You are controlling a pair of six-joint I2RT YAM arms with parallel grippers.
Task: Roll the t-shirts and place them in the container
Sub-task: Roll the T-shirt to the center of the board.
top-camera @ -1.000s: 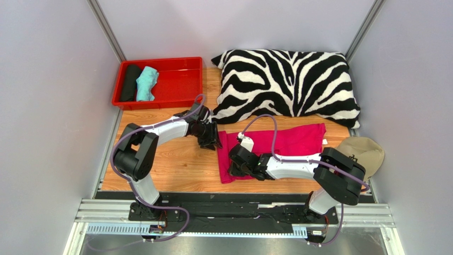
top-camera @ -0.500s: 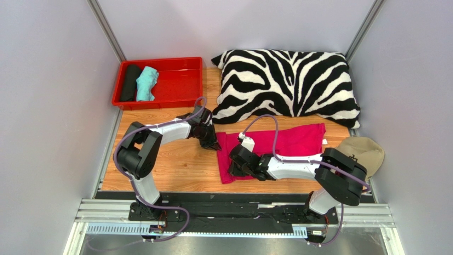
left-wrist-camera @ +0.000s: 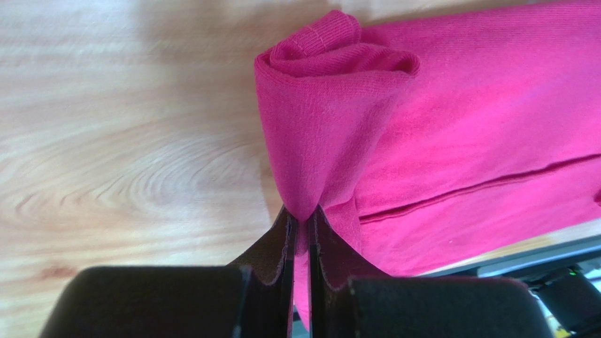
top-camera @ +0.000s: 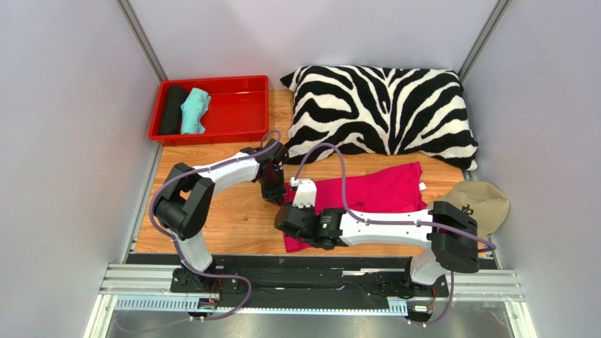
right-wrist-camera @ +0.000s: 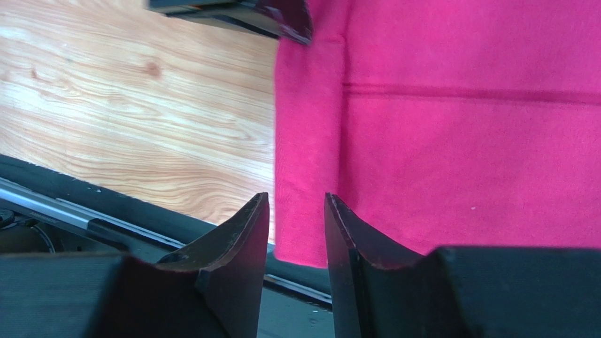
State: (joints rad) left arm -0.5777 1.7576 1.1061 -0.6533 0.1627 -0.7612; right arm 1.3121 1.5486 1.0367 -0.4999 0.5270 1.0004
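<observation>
The left end effector [left-wrist-camera: 300,220] pinches a raised fold of the pink t-shirt [left-wrist-camera: 465,113], the rest lying flat on the desk [left-wrist-camera: 127,141] beyond. The right end effector [right-wrist-camera: 295,211] hovers narrowly parted over the shirt's edge.

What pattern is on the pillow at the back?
The pillow is black-and-white zebra-striped; the top external view shows it best.

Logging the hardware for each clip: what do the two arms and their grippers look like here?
The left arm and right arm have white links joined by bulky black joint housings. A purple cable loops along each. The left gripper and right gripper carry matte black fingers, broad at the base, tapering to thin tips. A white block sits on the right wrist.
</observation>
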